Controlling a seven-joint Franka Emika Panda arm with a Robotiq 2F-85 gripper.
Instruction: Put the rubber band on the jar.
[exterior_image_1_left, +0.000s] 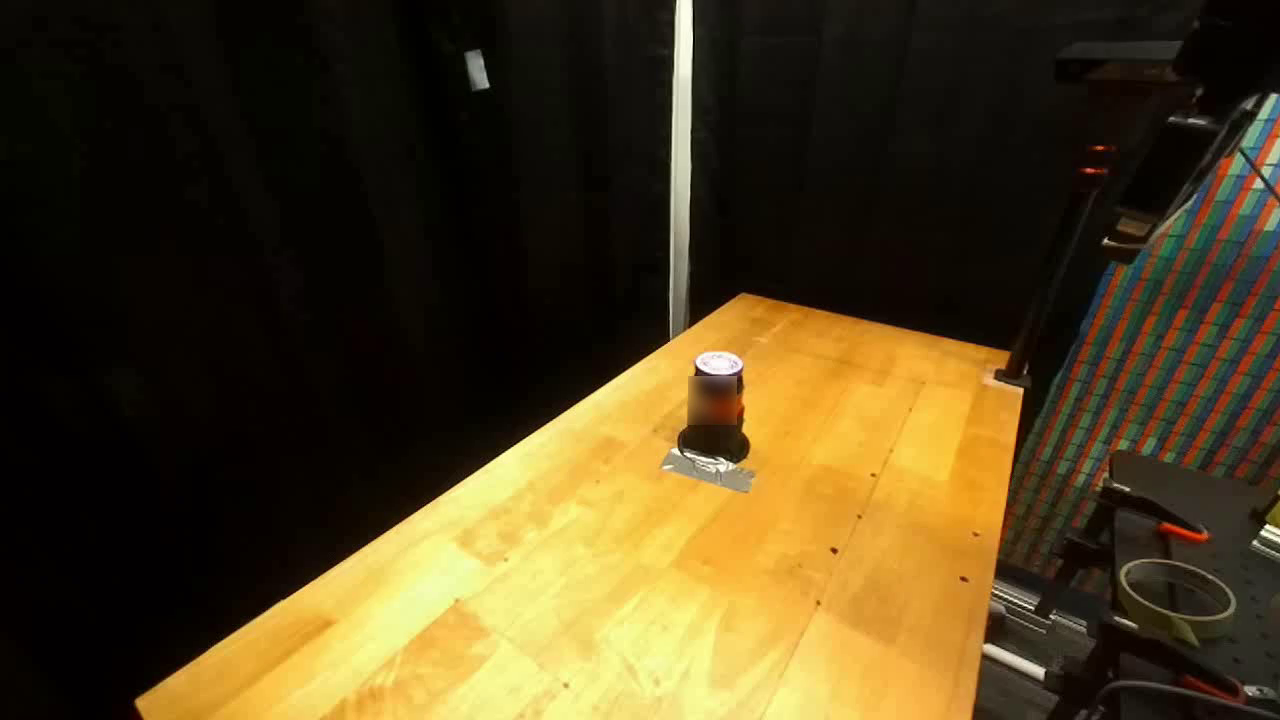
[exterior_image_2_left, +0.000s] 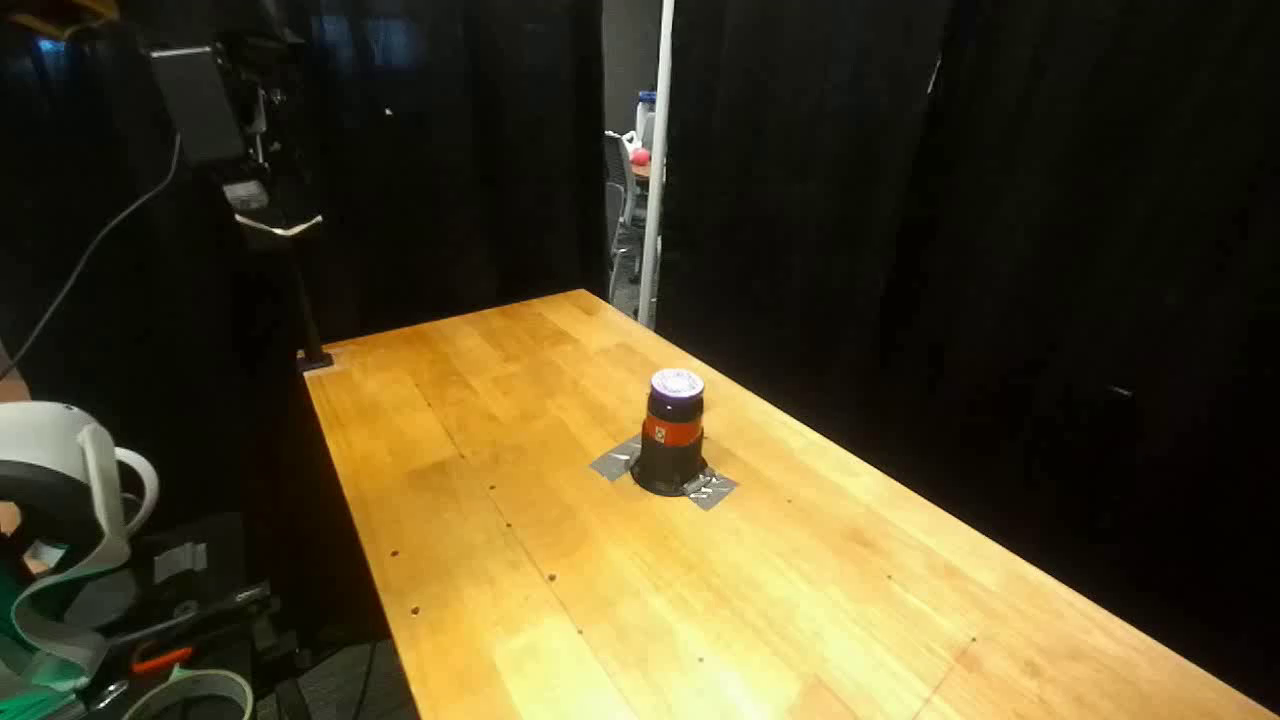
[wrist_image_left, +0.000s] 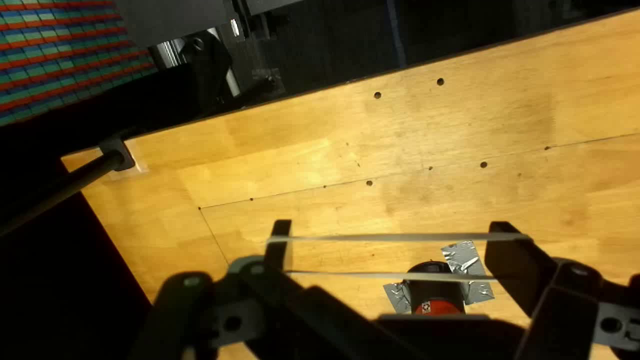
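Here the rubber band (wrist_image_left: 390, 237) is carried aloft, looped around the two fingers (wrist_image_left: 512, 265) of the end effector (wrist_image_left: 393, 250), its pale strands pulled straight across the gap. And those fingers are spread wide! Well apart from them and lower down, the jar (exterior_image_2_left: 674, 432) is seen standing upright on the table (exterior_image_2_left: 540, 400), off to the side of the end effector in both exterior views. In the wrist view it is framed between the fingers, closer to the one at picture right, the lower strand seen across its foot, its top hidden behind the end effector. A pale lid (exterior_image_2_left: 677, 383), an orange-red label (exterior_image_2_left: 685, 434) and a dark, flared foot are shown. Around that foot, below the end effector, patches of silver tape (wrist_image_left: 462, 257) are stuck to the table. Lower than the end effector, too, the base of a dark post (exterior_image_2_left: 314, 361) is set at a table corner. Behind the end effector in an exterior view, a checked, multicoloured cloth (exterior_image_1_left: 1160, 340) is seen, and well below it a roll of tape (exterior_image_1_left: 1150, 620) is rested on a dark surface (exterior_image_1_left: 1240, 510). Farther back, a white pole (exterior_image_1_left: 681, 180) is set between black curtains (exterior_image_1_left: 500, 250).
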